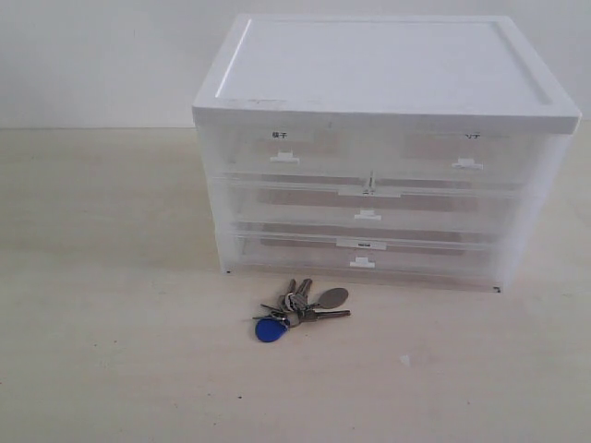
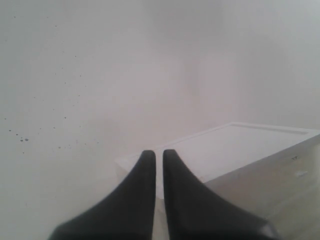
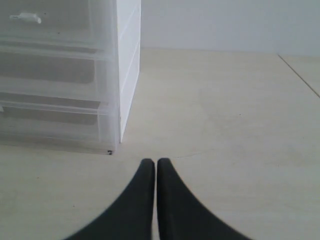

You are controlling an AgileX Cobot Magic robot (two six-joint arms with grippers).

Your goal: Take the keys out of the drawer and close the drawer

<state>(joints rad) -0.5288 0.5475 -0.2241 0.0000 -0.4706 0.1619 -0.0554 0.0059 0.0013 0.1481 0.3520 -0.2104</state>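
Pale bench [image 1: 111, 369] carrying the keys [image 1: 300, 309] at six o'clock of the cabinet [image 1: 388, 65], long axis roughly eight-to-two. Half-width drawer [image 1: 468, 152] at two o'clock of the front, flush (seemingly shut). Both left jaws and right jaws pinched narrow, empty; keys unseen from either wrist, nearer arm unclear.

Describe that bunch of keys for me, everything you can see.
The keys are a small bunch of silvery metal keys on a ring, lying flat and fanned out. A blue oval fob sits at its near-left end, a grey oval tag at its right. The bunch rests on the pale table, just before the white drawer unit, apart from it. Only the table touches it.
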